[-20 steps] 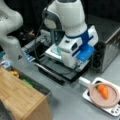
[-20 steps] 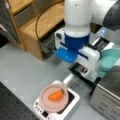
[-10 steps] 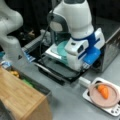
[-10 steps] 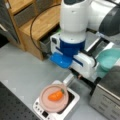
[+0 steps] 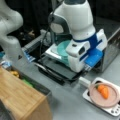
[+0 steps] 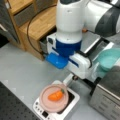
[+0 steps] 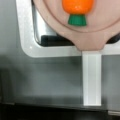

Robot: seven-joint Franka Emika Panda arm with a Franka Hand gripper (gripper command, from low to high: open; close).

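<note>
Here the white Franka arm with its blue-trimmed wrist [image 5: 82, 47] bends steeply down over the grey tabletop [image 6: 22, 72], its bulky upper joints filling the top of both front views and the wrist block leaning toward the white stovetop-like tray [image 6: 71, 105]. The gripper itself is hidden beneath the wrist housing in both front views, but its fingers are spread wide.

The round pink pan [image 5: 103, 95] sits on that white tray, and its pale straight handle [image 7: 91, 78] reaches off the tray's edge toward the arm; in a front view the handle's tip [image 5: 84, 81] lies just below the wrist. An orange toy carrot with a green top [image 6: 56, 95] lies inside the pan, green end pointing toward the handle, as the wrist view [image 7: 77, 10] shows.

Beyond the tray from the pan, a teal bowl [image 6: 110, 58] rests at an open toaster oven [image 5: 62, 71] behind the arm. A wooden cabinet [image 6: 37, 22] stands well apart from the tray, at a front view's top left
</note>
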